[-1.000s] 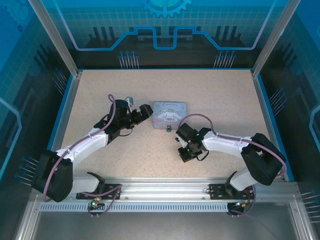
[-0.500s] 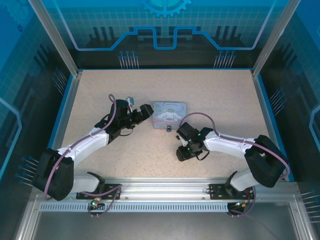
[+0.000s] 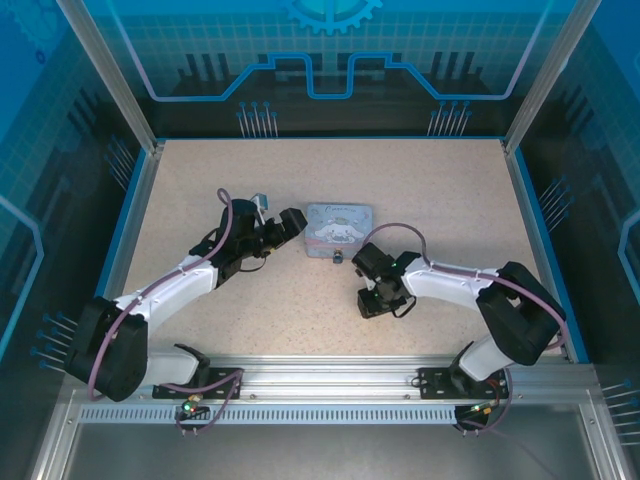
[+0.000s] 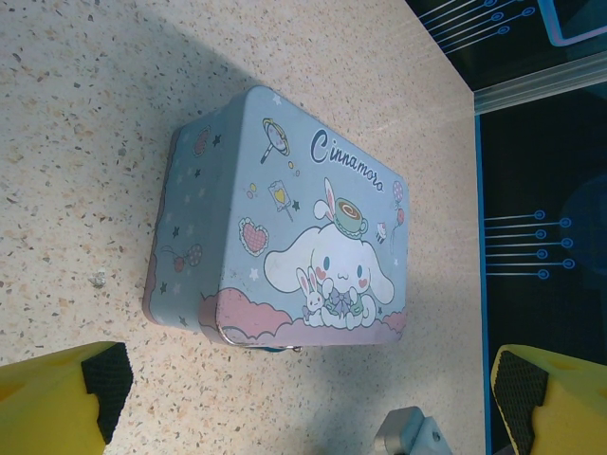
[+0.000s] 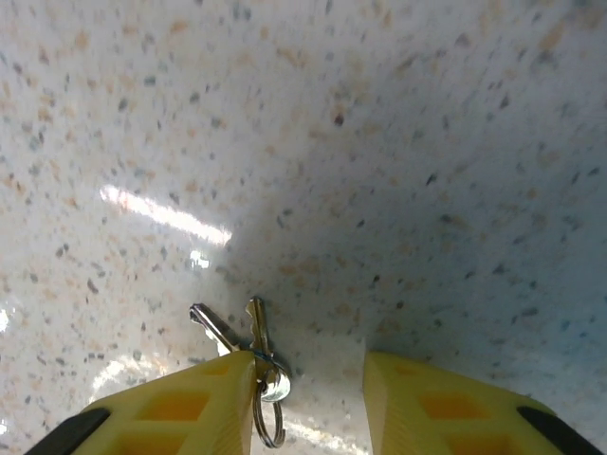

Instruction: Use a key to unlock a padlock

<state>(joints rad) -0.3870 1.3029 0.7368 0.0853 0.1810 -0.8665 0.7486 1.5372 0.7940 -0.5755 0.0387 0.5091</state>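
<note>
Two small silvery keys on a ring (image 5: 254,353) lie flat on the speckled table. My right gripper (image 5: 309,409) hangs just over them, open, and the ring touches the inner face of its left yellow finger (image 5: 180,408). From above, that gripper (image 3: 373,303) points down at the table, below the tin. The tiny dark padlock (image 3: 337,258) hangs at the tin's near edge. To the left of the tin, my left gripper (image 3: 286,227) stands wide open and holds nothing; its padded fingertips (image 4: 102,377) frame the lower corners of the left wrist view.
A pastel-blue cartoon-print tin (image 3: 340,228) sits shut at the table's middle, and its lid (image 4: 313,227) faces the left wrist camera. A small grey metal block (image 4: 410,436) shows at the bottom between the left fingers. Blue rails (image 3: 527,220) edge the table.
My right arm has shifted a little, its elbow drawing in toward the middle while the gripper stays over the same spot. The left arm, tin and padlock have not moved.
</note>
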